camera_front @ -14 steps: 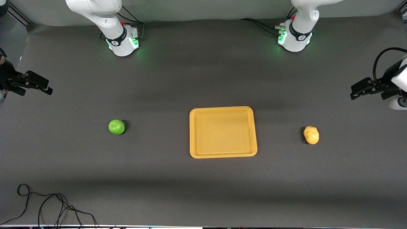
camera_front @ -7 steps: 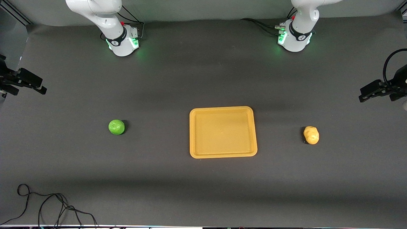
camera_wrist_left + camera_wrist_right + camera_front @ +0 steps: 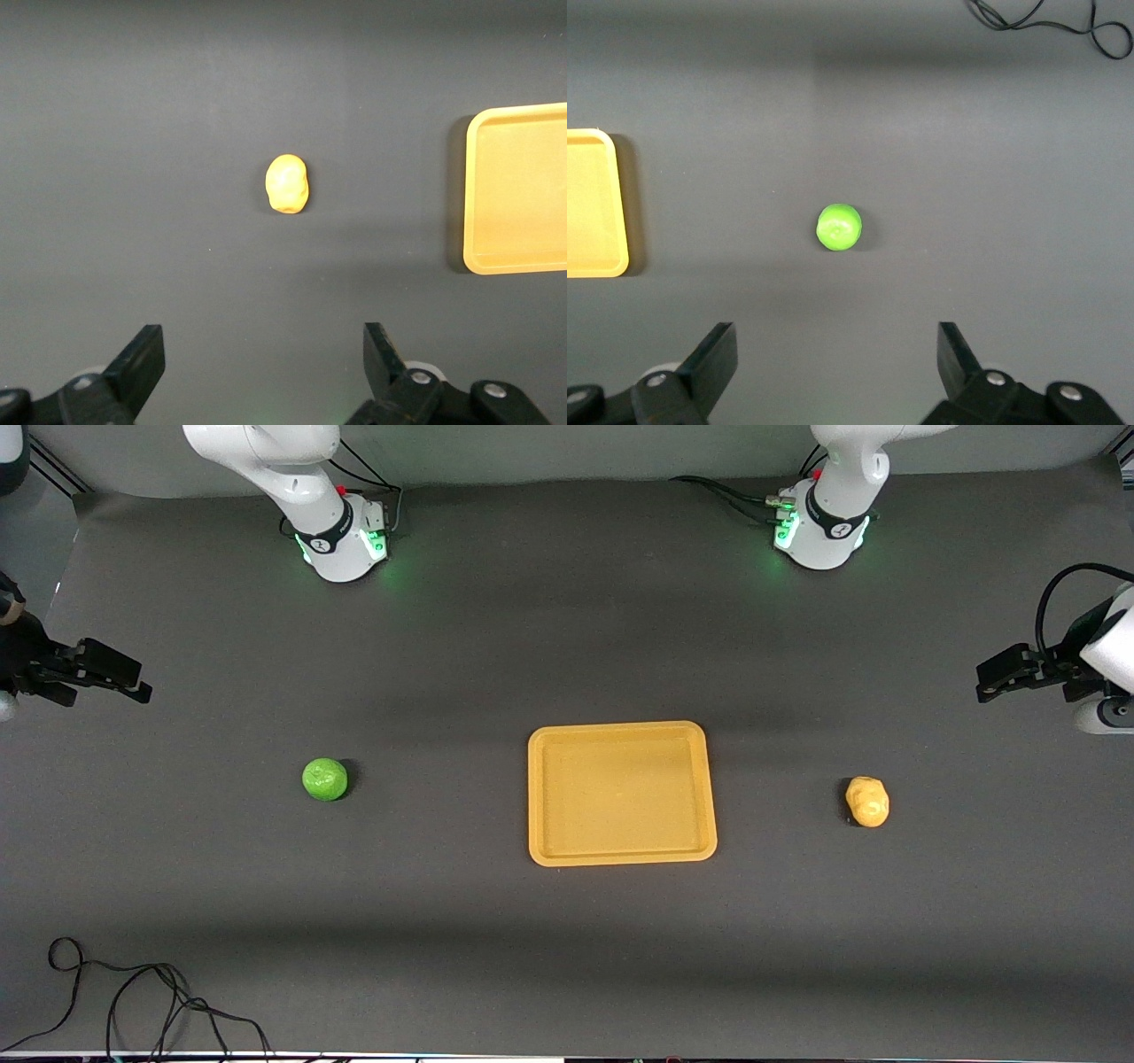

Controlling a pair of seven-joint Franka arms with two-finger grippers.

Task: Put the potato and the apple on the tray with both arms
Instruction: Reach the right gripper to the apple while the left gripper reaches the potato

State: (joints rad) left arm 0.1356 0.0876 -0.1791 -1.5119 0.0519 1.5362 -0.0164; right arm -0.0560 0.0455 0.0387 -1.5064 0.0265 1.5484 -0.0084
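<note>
The green apple (image 3: 325, 779) lies on the dark table toward the right arm's end. The yellow potato (image 3: 867, 801) lies toward the left arm's end. The orange-yellow tray (image 3: 620, 793) sits between them, with nothing on it. My right gripper (image 3: 137, 677) is open and empty over the table's edge at the right arm's end. In the right wrist view its gripper (image 3: 837, 354) is apart from the apple (image 3: 839, 227). My left gripper (image 3: 983, 682) is open and empty over the left arm's end. In the left wrist view its gripper (image 3: 263, 354) is apart from the potato (image 3: 287, 183).
A black cable (image 3: 133, 1001) lies looped at the table's near corner at the right arm's end. It also shows in the right wrist view (image 3: 1050, 22). The tray's edge shows in both wrist views (image 3: 518, 186) (image 3: 594, 204).
Both grippers had drawn outward toward the table's ends half a second ago and have come back inward. Apple, potato and tray have not moved.
</note>
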